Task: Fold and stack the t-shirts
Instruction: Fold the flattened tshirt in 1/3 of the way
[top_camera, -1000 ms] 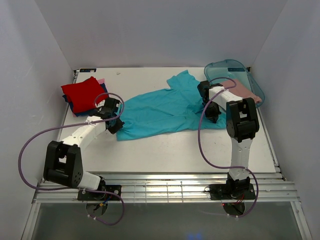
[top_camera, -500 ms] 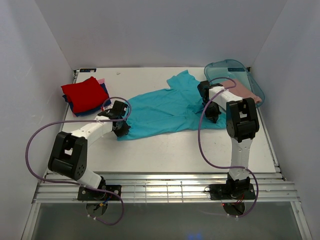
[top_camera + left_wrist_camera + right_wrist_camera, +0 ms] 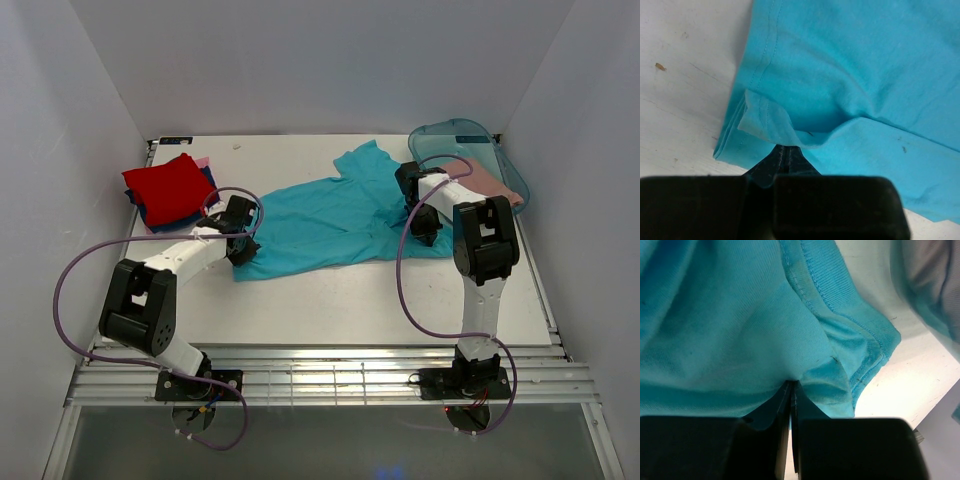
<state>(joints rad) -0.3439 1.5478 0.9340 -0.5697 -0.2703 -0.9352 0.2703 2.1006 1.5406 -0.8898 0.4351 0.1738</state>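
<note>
A large teal t-shirt (image 3: 335, 215) lies spread across the middle of the table. My left gripper (image 3: 243, 245) is shut on its hem corner at the left end, where the wrist view shows a pinched fold of teal cloth (image 3: 785, 130) at the closed jaws (image 3: 782, 150). My right gripper (image 3: 425, 228) is shut on the shirt's right end beside the ribbed collar (image 3: 840, 295), the teal cloth bunching at its fingertips (image 3: 791, 385). A folded red t-shirt (image 3: 165, 185) tops a stack at the back left, over a dark blue one (image 3: 155, 218) and a pink edge (image 3: 203, 161).
A translucent teal plastic tub (image 3: 470, 150) stands at the back right with a dusty-pink shirt (image 3: 490, 182) in it, close to my right arm. White walls close in the table on the left, back and right. Purple cables loop from both arms.
My left arm has swung right and its gripper has shifted a little to the right along the teal shirt's left hem. The right arm has stayed put.
</note>
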